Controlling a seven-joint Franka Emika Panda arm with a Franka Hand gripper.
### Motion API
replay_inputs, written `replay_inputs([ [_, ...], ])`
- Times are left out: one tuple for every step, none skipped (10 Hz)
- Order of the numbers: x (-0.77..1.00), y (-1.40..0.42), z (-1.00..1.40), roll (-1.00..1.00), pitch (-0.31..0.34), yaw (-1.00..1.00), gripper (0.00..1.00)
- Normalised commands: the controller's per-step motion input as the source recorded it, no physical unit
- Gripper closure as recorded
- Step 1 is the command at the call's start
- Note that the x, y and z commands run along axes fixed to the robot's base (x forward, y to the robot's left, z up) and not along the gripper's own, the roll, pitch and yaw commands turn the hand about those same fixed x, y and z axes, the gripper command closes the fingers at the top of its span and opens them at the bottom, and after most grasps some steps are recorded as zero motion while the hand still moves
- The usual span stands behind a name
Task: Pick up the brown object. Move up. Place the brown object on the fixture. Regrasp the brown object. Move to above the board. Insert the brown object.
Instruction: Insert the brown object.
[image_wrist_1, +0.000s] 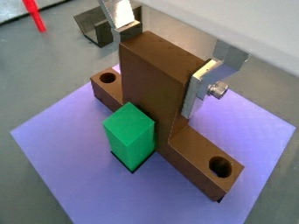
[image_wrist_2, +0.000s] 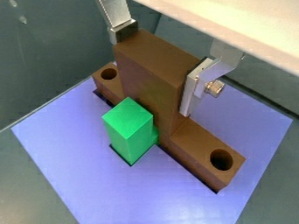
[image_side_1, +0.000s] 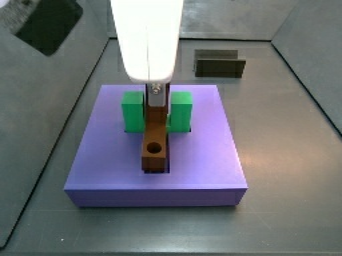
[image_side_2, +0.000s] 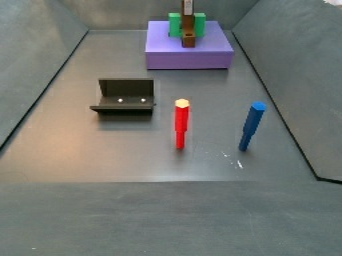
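You see the gripper (image_side_1: 156, 97) over the purple board (image_side_1: 201, 160), its fingers on the brown object (image_side_1: 156, 145), between green blocks (image_side_1: 134, 112).

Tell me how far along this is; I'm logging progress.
Pickup, fixture stop and regrasp look done: the fixture stands empty. In hand: the gripper, over the board, grips the brown object's upright stem, its long bar just above the groove beside the green block. Left: release, once it is fully seated.

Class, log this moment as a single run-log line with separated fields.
phase: insert | gripper: shut on brown wooden T-shaped block | block: held just above its slot in flat purple board, beside green block | dark fixture: bare
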Motion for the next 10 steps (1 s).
replay_inputs([
  [0.0,0.0,-0.2,0.0,-0.104,0.15,1.0],
  [0.0,0.0,-0.21,0.0,-0.12,0.09,1.0],
  [0.1,0.0,-0.16,0.0,-0.101,0.03,1.0],
  [0.0,0.0,-0.29,0.04,-0.106,0.0,1.0],
  [-0.23,-0.12,-0.68,0.18,-0.203,0.0,1.0],
  [-0.31,-0.17,-0.8,0.19,-0.18,-0.03,1.0],
  [-0.31,-0.19,-0.82,0.17,-0.18,-0.03,1.0],
  [-0.09,-0.01,-0.46,0.1,-0.001,-0.01,1.0],
  [0.0,0.0,0.0,0.01,0.0,0.0,1.0],
  [0.0,0.0,0.0,0.0,0.0,0.0,1.0],
])
